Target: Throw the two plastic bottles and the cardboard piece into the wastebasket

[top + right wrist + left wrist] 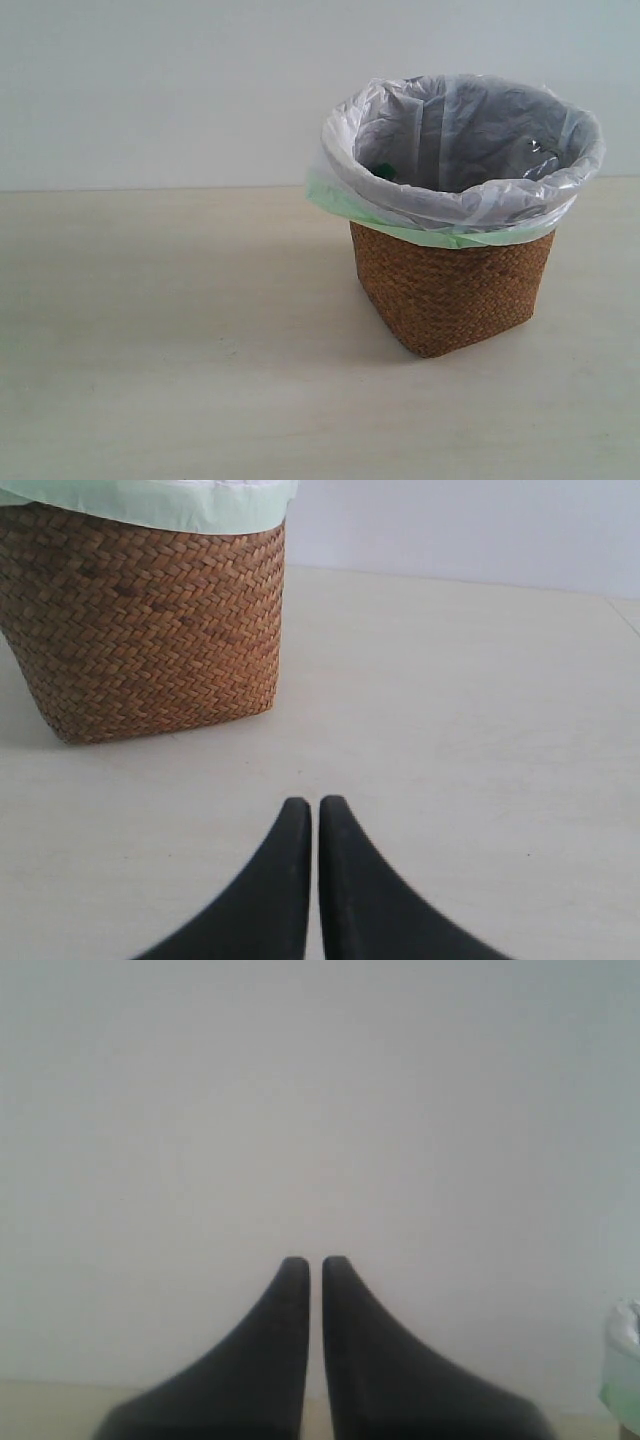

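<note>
The wastebasket [450, 290], brown wicker with a white-and-pale-green bag over its rim, stands right of centre on the table. A bit of green [381, 170] shows inside it, low against the bag. No whole bottle and no cardboard piece is in view. Neither gripper appears in the exterior view. In the left wrist view my left gripper [315, 1260] is shut and empty, facing a pale wall. In the right wrist view my right gripper [315, 802] is shut and empty above the table, with the wastebasket [150, 630] a short way ahead and to one side.
The pale wooden table [160, 340] runs under everything, with a light wall [150, 90] behind it. A sliver of the bag [625, 1360] shows at the edge of the left wrist view.
</note>
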